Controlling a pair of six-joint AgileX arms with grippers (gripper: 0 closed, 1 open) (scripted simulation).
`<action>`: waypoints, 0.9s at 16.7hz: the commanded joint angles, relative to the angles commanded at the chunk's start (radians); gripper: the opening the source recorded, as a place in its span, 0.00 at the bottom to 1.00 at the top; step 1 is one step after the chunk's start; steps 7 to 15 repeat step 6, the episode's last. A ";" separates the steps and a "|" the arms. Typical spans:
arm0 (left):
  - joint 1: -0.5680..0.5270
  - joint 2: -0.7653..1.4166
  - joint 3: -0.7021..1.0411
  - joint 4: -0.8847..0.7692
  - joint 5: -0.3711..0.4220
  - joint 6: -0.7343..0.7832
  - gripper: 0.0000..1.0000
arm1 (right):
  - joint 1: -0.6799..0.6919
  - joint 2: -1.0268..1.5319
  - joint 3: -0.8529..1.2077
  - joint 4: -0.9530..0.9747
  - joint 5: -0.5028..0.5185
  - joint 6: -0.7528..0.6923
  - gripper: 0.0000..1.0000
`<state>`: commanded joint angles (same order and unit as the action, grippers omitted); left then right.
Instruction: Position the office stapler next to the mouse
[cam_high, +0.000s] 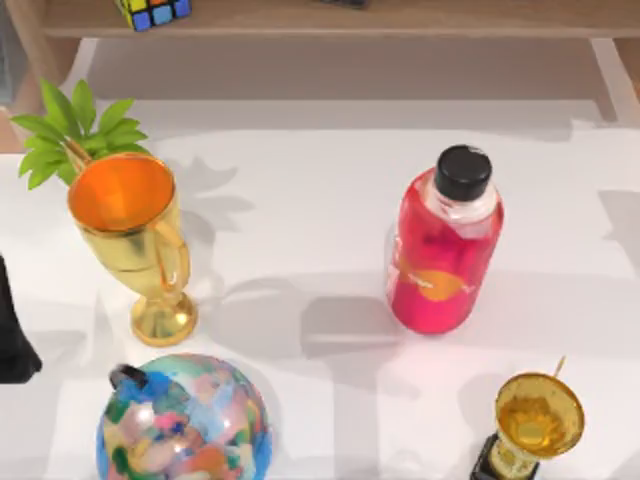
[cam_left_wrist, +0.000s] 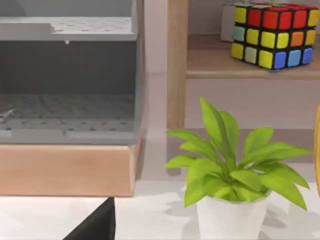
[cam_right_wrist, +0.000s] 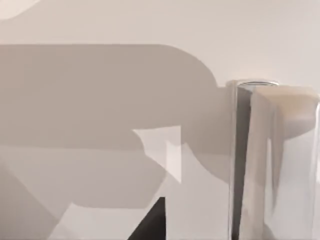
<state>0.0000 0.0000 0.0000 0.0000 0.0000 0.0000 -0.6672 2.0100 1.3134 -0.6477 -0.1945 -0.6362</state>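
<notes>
White table (cam_high: 330, 190). Red bottle (cam_high: 443, 250) with black cap right of centre, leaning. Gold goblet (cam_high: 135, 245) with orange inside at left, tilted; green plant (cam_high: 78, 132) just behind it. Multicoloured globe (cam_high: 185, 420) at bottom left. Small gold trophy (cam_high: 535, 420) on dark base at bottom right. Wooden shelf (cam_high: 330, 18) along top, colour cube (cam_high: 152, 11) on it. Dark arm part (cam_high: 12, 335) at left edge.

white table (cam_high: 320, 200), red bottle (cam_high: 443, 250), gold goblet (cam_high: 135, 240), globe (cam_high: 185, 420), potted plant (cam_high: 80, 130)

Left arm (cam_high: 14, 330) sits at table's left edge
</notes>
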 joint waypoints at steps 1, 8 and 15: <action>0.000 0.000 0.000 0.000 0.000 0.000 1.00 | 0.000 0.000 0.000 0.000 0.000 0.000 1.00; 0.000 0.000 0.000 0.000 0.000 0.000 1.00 | 0.000 0.000 0.000 0.000 0.000 0.000 1.00; 0.000 0.000 0.000 0.000 0.000 0.000 1.00 | 0.000 0.000 0.000 0.000 0.000 0.000 1.00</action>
